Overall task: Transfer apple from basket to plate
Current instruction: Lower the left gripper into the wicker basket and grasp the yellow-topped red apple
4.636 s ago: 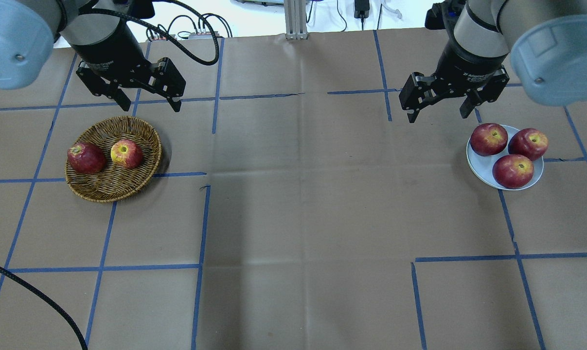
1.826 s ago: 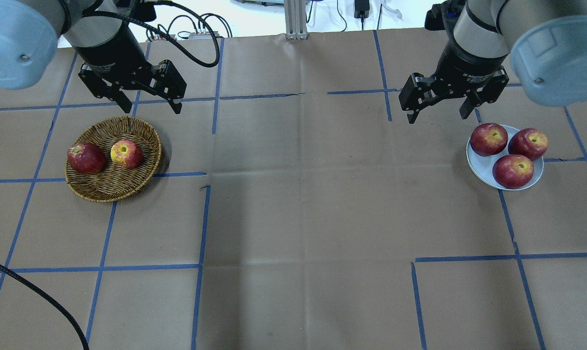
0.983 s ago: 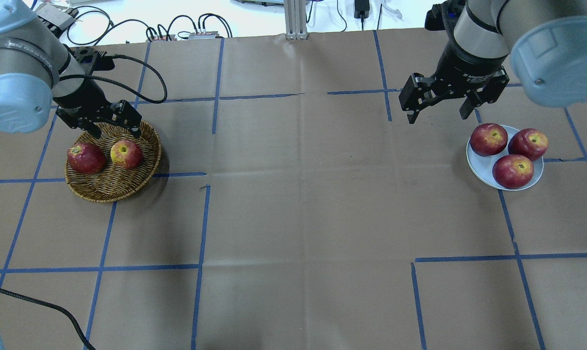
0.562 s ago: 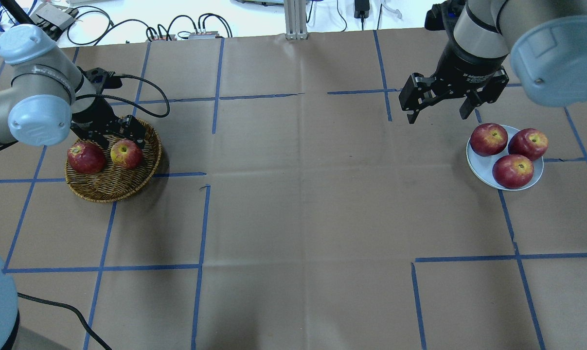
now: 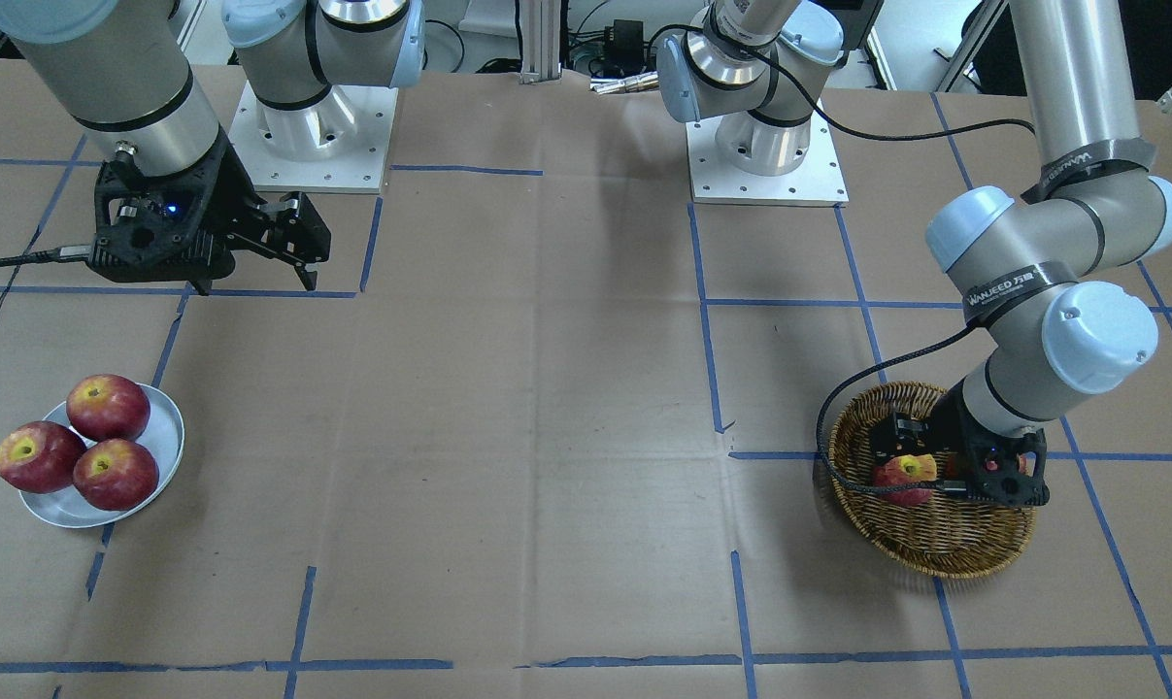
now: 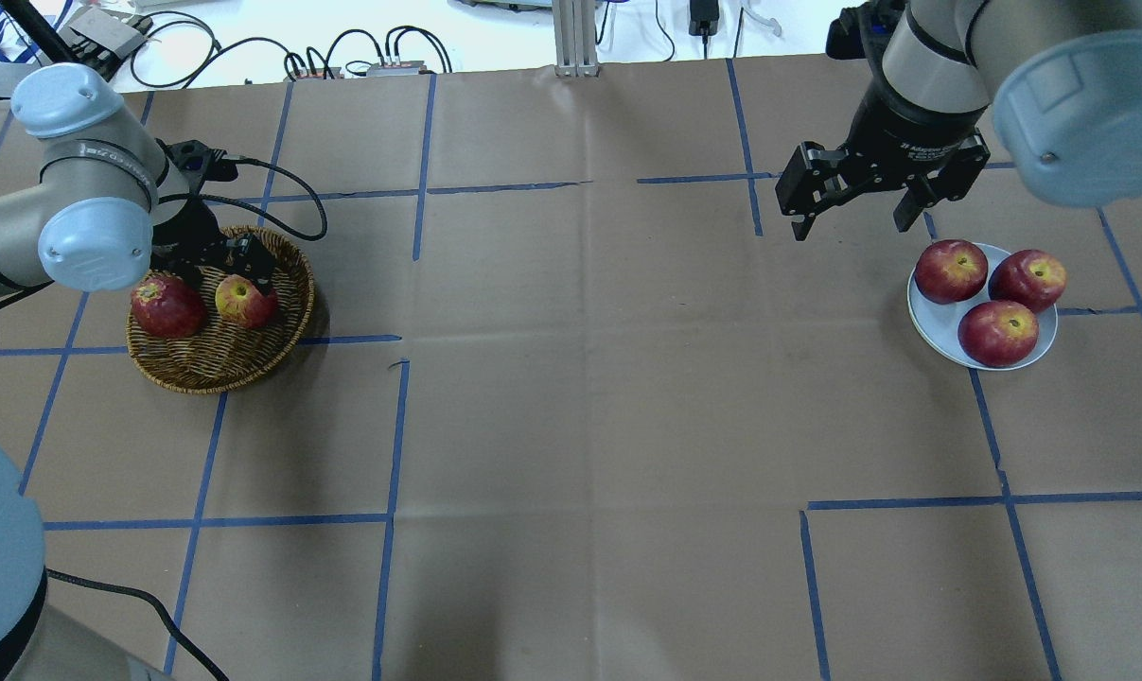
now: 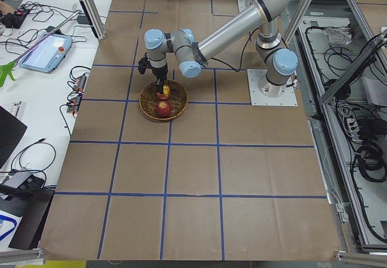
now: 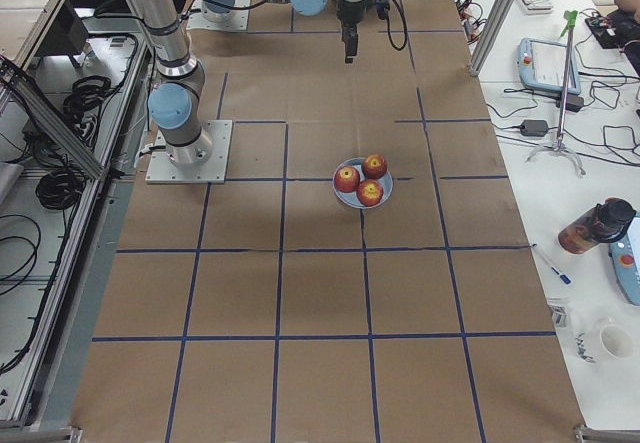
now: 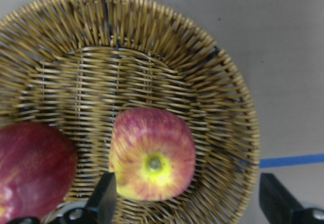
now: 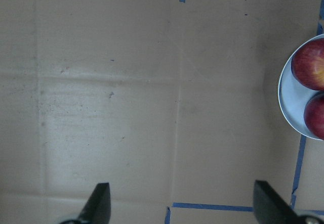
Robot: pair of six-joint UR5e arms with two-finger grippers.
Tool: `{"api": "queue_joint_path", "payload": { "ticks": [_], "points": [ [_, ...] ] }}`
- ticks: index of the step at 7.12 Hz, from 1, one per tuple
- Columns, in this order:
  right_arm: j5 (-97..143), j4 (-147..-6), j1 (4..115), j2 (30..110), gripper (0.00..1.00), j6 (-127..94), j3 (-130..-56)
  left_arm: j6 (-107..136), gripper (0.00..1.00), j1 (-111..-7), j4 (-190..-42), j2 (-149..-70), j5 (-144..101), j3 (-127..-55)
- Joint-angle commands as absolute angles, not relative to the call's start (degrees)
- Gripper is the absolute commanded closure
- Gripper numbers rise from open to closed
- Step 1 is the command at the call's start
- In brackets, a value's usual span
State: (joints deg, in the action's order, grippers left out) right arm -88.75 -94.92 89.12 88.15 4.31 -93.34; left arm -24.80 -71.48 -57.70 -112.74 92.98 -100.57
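Note:
The pale pinkish-red, yellow-streaked apple (image 6: 245, 301) lies stem up in the brown wicker basket (image 6: 211, 378) at the table's left. It also shows in the left wrist view (image 9: 152, 153) and the front view (image 5: 904, 478). My left gripper (image 6: 225, 277) is open and just above the basket. Its fingers (image 9: 104, 204) stand above the apple without gripping it. My right gripper (image 6: 850, 227) is open and empty, hovering behind and to the left of the white-grey plate (image 6: 935, 322).
A darker red apple (image 6: 166, 306) lies in the basket just left of the pale one, close to my left finger. Three dark red apples (image 6: 997, 332) fill most of the plate. Blue tape lines cross the brown paper tabletop.
My left arm has come down from above the basket's far rim to just above the basket, its open fingers now over the pale apple. The right arm and all apples have not moved.

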Motion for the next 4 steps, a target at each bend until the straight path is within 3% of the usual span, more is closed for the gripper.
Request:
{"api": "queue_joint_path", "payload": {
  "ticks": [1,3,4],
  "points": [
    [-88.68,-94.92,89.12,88.15,0.0,4.31,-93.34,-24.79,0.04,-70.76,-54.85,-115.47,93.25,-101.34],
    [-88.6,-94.92,89.12,88.15,0.0,4.31,-93.34,-25.05,0.11,-70.49,-55.02,-116.27,91.23,-101.51],
    [-88.77,-94.92,89.12,88.15,0.0,4.31,-93.34,-26.18,0.4,-70.49,-54.93,-116.89,91.23,-101.43]
  ]
}}
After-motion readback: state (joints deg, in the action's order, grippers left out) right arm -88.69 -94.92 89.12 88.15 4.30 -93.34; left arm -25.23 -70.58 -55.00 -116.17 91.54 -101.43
